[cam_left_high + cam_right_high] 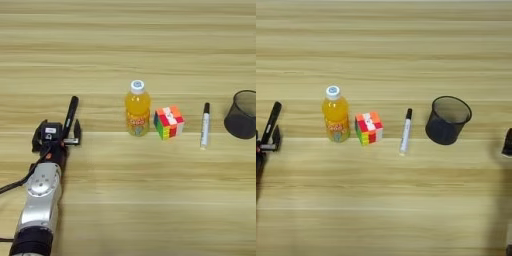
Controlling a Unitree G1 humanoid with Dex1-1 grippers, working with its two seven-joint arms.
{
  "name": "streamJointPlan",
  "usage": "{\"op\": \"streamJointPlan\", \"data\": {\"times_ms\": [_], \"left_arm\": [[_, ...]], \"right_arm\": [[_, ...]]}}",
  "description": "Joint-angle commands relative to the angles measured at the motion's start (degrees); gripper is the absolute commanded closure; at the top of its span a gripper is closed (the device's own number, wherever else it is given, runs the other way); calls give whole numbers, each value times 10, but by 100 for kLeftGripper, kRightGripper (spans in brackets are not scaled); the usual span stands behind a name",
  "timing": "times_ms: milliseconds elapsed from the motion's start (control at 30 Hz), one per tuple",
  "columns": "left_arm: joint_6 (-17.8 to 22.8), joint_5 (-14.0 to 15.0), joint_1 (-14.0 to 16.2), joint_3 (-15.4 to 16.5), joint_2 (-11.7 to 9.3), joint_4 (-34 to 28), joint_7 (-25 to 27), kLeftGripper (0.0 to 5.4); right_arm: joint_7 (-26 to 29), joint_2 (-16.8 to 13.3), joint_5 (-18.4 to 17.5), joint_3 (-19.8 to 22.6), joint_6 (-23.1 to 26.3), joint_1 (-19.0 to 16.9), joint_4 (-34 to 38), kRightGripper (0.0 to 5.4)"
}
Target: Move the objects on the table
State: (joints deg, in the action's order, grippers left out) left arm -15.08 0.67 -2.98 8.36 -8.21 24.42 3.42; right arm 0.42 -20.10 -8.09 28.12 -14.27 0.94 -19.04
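Five objects stand in a row across the middle of the table [125, 210]. From left to right they are a black marker or pen by my left gripper's fingers; the orange juice bottle [138, 112] with its white cap, upright; the multicoloured puzzle cube [169, 122]; the white marker [204, 126] lying with its black cap pointing away; and the black mesh cup [447, 120], upright. My left gripper [76, 112] is open and holds nothing, about a hand's width left of the bottle. At the right edge, to the right of the cup, only a dark part of my right gripper [507, 142] shows.
My silver left forearm [41, 195] runs from the bottom left corner up to the gripper, with a black cable beside it. Bare wooden planks lie beyond the row and in front of it.
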Motion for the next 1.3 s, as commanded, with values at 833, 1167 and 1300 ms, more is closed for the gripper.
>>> {"op": "streamJointPlan", "data": {"times_ms": [833, 1167, 1300], "left_arm": [[-26, 21, 21, -15, 7, -9, 36, 375], [-26, 18, 23, -26, 18, -9, 35, 483], [-24, 19, 21, -26, 18, -8, 34, 520]], "right_arm": [[15, -3, 10, -39, 1, 0, 3, 0], [11, -3, 10, -37, -2, 4, -4, 0], [10, -3, 9, -36, -3, 6, -8, 0]]}}
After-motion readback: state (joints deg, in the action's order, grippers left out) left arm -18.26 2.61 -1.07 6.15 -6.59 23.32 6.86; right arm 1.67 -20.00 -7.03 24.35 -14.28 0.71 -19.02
